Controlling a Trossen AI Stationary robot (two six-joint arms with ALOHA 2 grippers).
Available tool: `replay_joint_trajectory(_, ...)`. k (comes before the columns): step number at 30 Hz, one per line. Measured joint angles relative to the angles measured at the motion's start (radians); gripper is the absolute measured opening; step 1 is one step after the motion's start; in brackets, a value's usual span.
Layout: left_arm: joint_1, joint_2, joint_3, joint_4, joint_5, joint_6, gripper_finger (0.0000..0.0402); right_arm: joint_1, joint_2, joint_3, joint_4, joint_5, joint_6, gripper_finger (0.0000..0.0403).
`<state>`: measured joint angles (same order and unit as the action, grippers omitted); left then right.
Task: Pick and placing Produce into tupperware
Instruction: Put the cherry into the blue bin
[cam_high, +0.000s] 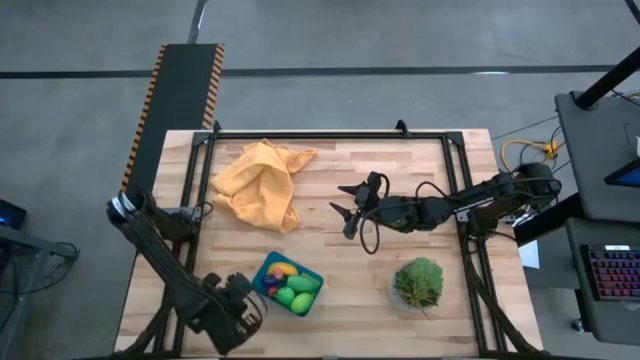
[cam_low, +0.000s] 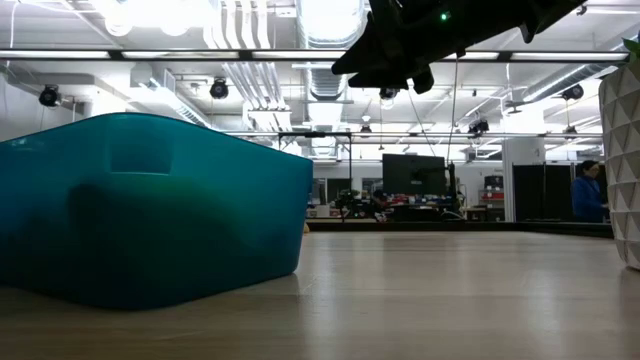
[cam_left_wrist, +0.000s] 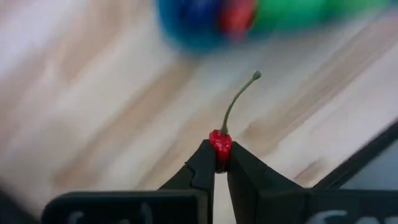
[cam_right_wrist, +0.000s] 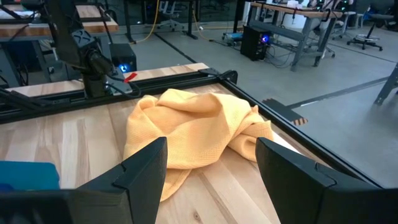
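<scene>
The teal tupperware (cam_high: 290, 285) stands near the table's front edge and fills the left of the low view (cam_low: 150, 210). In it lie a yellow banana (cam_high: 283, 269), green ovals (cam_high: 302, 292) and a purple piece (cam_high: 270, 284). My left gripper (cam_high: 248, 300) is just left of the tupperware, shut on a tiny red piece with a green stem (cam_left_wrist: 220, 142). My right gripper (cam_high: 348, 210) hangs open and empty over the middle of the table, right of the orange-yellow cloth (cam_high: 262, 185). My left gripper pinches the tiny red piece's body (cam_left_wrist: 221, 149) between its two fingertips, only at their free ends. The thin green stem (cam_left_wrist: 239, 99) sticks out forward past the fingers. The piece appears lifted above the wood.
A leafy green plant in a white pot (cam_high: 418, 283) stands at the front right and shows at the low view's right edge (cam_low: 625, 150). The crumpled cloth also shows in the right wrist view (cam_right_wrist: 193, 130). Black frame rails (cam_high: 330, 135) run along the table's edges.
</scene>
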<state>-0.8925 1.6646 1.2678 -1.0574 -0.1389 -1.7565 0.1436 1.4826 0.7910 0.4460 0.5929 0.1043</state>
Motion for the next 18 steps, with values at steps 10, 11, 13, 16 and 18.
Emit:
replay_joint_trajectory(10,0.029,-0.161,-0.072,0.029,-0.494,0.091,0.0008,0.0,0.0,0.0,0.0,0.0,-0.004,0.0238)
replay_joint_trajectory(11,0.038,-0.161,-0.087,0.035,-0.52,0.095,0.0008,0.0,0.0,0.0,0.0,0.001,-0.004,0.0238)
replay_joint_trajectory(13,0.056,-0.161,-0.118,0.051,-0.548,0.098,0.0008,0.0,0.0,0.0,-0.001,0.001,-0.004,0.0238)
replay_joint_trajectory(16,0.076,-0.152,-0.143,0.098,-0.533,0.121,0.0008,0.0,0.0,0.0,-0.001,0.001,-0.004,0.0238)
replay_joint_trajectory(18,0.082,-0.146,-0.161,0.172,-0.525,0.169,0.0008,0.0,0.0,0.0,-0.001,0.001,-0.004,0.0238)
